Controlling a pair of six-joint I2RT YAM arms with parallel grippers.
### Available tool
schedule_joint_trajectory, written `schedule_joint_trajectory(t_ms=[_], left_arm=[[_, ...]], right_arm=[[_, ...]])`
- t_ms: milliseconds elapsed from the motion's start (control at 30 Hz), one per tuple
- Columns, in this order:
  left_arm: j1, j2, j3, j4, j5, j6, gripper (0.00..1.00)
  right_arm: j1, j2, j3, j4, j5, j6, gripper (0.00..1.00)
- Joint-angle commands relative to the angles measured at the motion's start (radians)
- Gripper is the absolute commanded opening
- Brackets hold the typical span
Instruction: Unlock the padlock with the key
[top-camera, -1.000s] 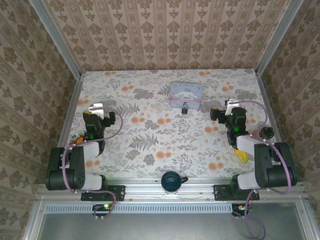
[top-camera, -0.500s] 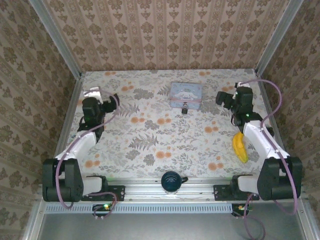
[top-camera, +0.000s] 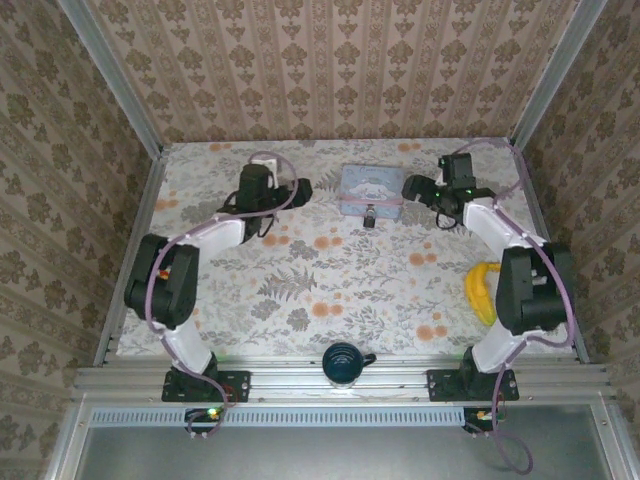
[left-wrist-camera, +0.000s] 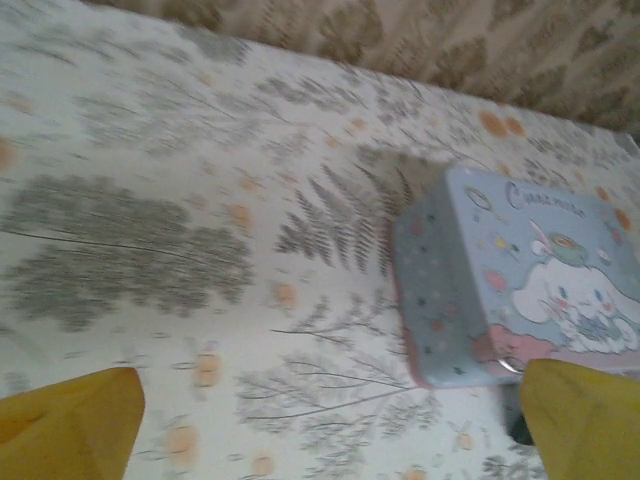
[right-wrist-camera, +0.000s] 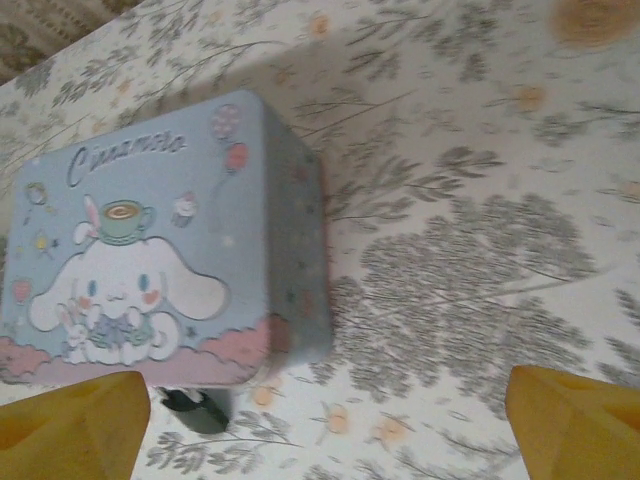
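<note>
— What do you see on the flowered table (top-camera: 250, 290)?
— Two arms reach to its far side. The left gripper (top-camera: 300, 188) and the right gripper (top-camera: 412, 187) stand on either side of the pale blue tin (top-camera: 372, 185). Both have their jaws spread wide and hold nothing.
— And the smaller things?
— A yellow banana (top-camera: 480, 290) lies near the right edge. A black round object (top-camera: 342, 362) sits on the near rail.
— Where is the padlock (top-camera: 370, 216)?
— It is tiny and dark, at the middle of the tin's near wall, apart from both grippers.
</note>
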Motion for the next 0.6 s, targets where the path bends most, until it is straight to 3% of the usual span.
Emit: schedule_joint_trajectory(t_ms=[0, 200, 400, 567], left_arm=[[-0.043, 0.067, 0.091, -0.016, 0.068, -0.045, 0.92], [-0.105, 0.196, 0.237, -0.054, 0.088, -0.052, 0.78], [-0.142, 0.325, 0.388, -0.13, 0.09, -0.037, 0.73], [-0.156, 0.379, 0.422, -0.157, 0.085, -0.019, 0.63]], right_arm=[[0.026, 0.069, 0.076, -0.054, -0.037, 0.019, 0.89], [0.041, 0.171, 0.147, -0.048, -0.057, 0.041, 0.79], [0.065, 0.253, 0.219, -0.059, -0.097, 0.031, 0.74], [0.101, 0.306, 0.269, -0.09, -0.116, 0.006, 0.68]])
